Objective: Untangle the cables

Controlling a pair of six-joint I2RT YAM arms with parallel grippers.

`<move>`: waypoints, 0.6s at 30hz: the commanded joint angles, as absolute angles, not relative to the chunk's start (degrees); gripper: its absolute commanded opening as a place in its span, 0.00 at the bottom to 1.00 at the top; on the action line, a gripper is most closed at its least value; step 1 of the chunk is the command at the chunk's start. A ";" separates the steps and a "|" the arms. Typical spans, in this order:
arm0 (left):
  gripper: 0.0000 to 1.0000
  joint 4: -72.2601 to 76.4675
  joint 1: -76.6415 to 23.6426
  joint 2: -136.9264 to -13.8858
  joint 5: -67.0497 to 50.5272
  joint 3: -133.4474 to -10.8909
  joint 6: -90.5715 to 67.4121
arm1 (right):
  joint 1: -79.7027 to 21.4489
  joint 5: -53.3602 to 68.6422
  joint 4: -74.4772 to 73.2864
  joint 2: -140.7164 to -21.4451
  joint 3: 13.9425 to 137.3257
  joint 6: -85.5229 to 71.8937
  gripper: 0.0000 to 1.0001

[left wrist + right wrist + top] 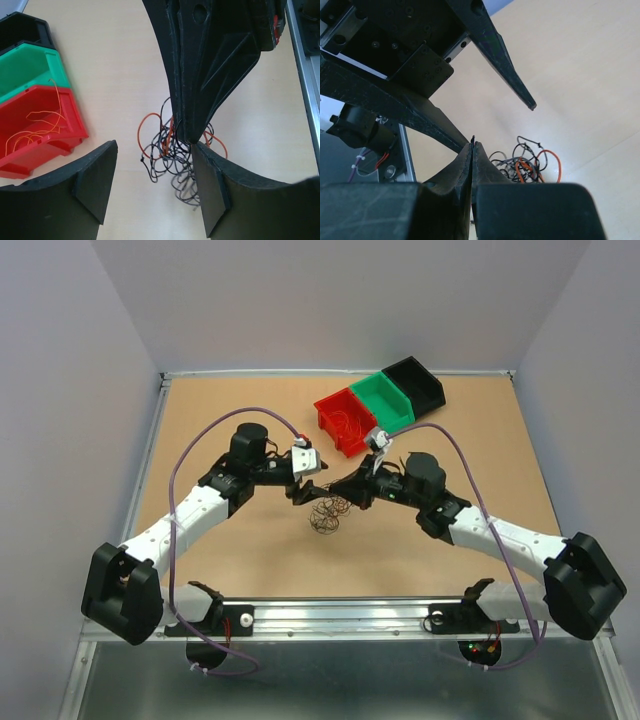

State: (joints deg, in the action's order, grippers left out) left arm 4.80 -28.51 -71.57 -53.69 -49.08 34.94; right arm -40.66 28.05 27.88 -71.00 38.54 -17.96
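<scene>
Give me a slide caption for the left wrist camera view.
Open left gripper over the tangled cables, shut right gripper pointing at them, red bin holding orange wires nearby.

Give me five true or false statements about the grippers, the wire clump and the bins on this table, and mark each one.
1. The left gripper is open. True.
2. The right gripper is wide open. False: its fingers are pressed together.
3. The red bin has orange wire in it. True.
4. The cables are in a bin. False: the clump is out over the table, at the tips of the two grippers.
5. The black bin stands next to the red bin. False: the green bin is between them.
</scene>
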 commanded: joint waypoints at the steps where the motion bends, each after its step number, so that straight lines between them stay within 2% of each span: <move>1: 0.70 5.10 -28.74 -71.81 -56.60 -49.04 35.86 | -41.31 29.44 31.82 -71.63 42.80 -17.40 0.01; 3: 0.66 4.75 -28.83 -72.16 -56.69 -49.30 35.95 | -41.48 29.36 31.90 -72.07 42.98 -17.49 0.00; 7: 0.45 3.08 -28.74 -73.73 -56.95 -50.44 36.56 | -41.75 29.44 32.34 -72.51 43.33 -17.49 0.00; 18: 0.41 0.09 -28.74 -74.09 -61.52 -51.94 38.76 | -41.92 28.39 32.17 -72.25 43.50 -16.96 0.01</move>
State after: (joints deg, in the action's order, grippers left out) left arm 0.51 -28.51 -75.11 -57.69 -49.32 37.54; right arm -41.39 28.27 28.12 -72.60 38.96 -17.74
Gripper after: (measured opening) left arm 0.416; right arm 0.031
